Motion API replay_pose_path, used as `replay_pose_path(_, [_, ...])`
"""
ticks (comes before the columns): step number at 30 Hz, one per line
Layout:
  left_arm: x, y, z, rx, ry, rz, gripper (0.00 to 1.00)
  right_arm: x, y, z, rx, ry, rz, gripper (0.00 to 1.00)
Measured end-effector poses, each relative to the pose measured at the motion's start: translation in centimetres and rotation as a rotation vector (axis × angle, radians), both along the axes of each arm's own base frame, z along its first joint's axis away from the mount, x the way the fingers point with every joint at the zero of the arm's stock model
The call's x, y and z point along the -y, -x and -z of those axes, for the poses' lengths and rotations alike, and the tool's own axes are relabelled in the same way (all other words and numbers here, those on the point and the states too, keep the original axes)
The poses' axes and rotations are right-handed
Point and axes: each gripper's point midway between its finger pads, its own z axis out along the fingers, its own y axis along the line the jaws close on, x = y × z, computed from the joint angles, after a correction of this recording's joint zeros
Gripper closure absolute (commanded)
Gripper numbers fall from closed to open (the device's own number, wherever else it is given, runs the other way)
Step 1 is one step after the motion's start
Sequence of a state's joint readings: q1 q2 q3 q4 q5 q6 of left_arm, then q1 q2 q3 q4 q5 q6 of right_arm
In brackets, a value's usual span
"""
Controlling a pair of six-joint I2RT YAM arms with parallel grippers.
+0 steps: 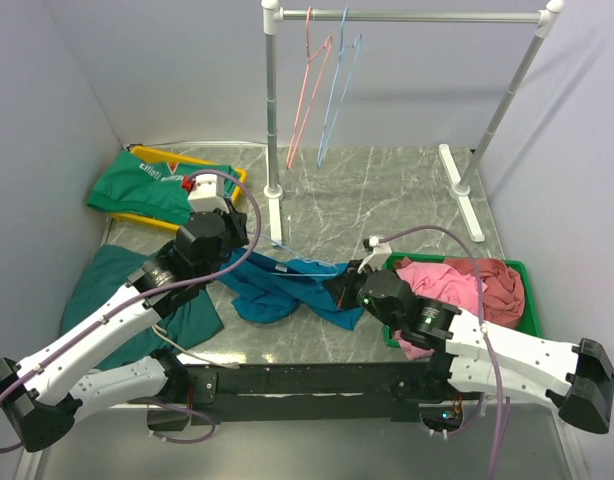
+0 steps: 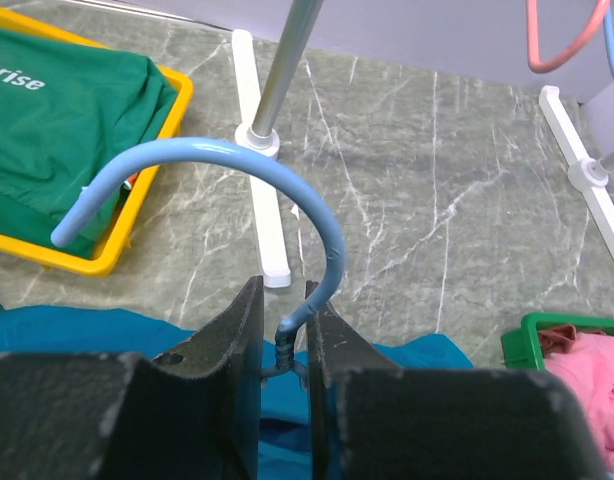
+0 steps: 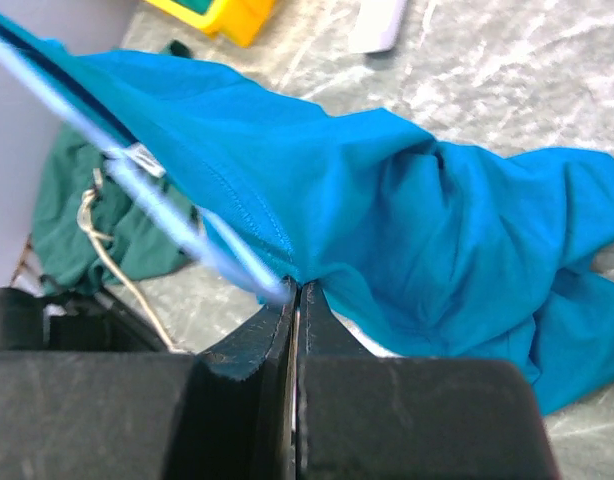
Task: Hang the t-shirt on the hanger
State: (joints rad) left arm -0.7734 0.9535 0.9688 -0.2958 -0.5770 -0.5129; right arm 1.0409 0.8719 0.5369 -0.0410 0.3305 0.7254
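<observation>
The teal-blue t-shirt (image 1: 272, 290) lies bunched on the marble table between the arms; it also shows in the left wrist view (image 2: 87, 330) and the right wrist view (image 3: 387, 200). The light blue wire hanger (image 1: 305, 262) is partly inside it. My left gripper (image 1: 234, 252) is shut on the hanger's twisted neck, and the hook (image 2: 322, 215) curves up over the fingers (image 2: 237, 330). My right gripper (image 1: 342, 283) is shut on the shirt's edge (image 3: 287, 255), right beside a hanger wire (image 3: 167, 205) that ends at the jaws.
A clothes rack (image 1: 407, 15) stands at the back with a pink hanger (image 1: 309, 90) and another light blue hanger (image 1: 339, 90). A yellow tray (image 1: 137, 217) holds a green cloth (image 1: 157, 185). A green bin (image 1: 522, 290) holds a pink garment (image 1: 457, 285). Dark teal cloth (image 1: 102, 285) lies at the left.
</observation>
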Motion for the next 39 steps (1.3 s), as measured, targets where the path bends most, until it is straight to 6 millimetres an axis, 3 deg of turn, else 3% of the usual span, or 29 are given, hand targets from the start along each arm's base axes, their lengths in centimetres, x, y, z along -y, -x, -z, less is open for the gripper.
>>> replay_pose_path(6, [-0.6,-0.2,0.3,0.012,-0.002,-0.033,0.99,1.1,0.2,-2.3,0.027,-0.032,-0.008,1.0])
replay_pose_path(17, [-1.7,0.0,-0.2,0.038,0.002,-0.075,0.99,3.9,-0.4,-2.4,0.021,0.003,0.034,1.0])
replay_pose_path(22, [-2.0,0.0,-0.3,0.043,-0.002,-0.089,0.99,4.7,-0.7,-3.7,0.032,0.015,0.049,1.0])
replay_pose_path(26, [-2.2,-0.1,-0.4,0.05,-0.012,-0.097,0.99,5.0,-0.7,-6.2,0.058,0.011,0.05,1.0])
replay_pose_path(33, [-2.2,-0.2,-0.9,0.061,-0.012,-0.097,0.99,4.2,-0.6,-12.7,0.12,-0.018,-0.003,1.0])
replay_pose_path(39, [-1.8,-0.2,-5.1,0.13,0.039,-0.067,0.99,0.9,-0.4,-17.8,0.171,-0.009,-0.081,1.0])
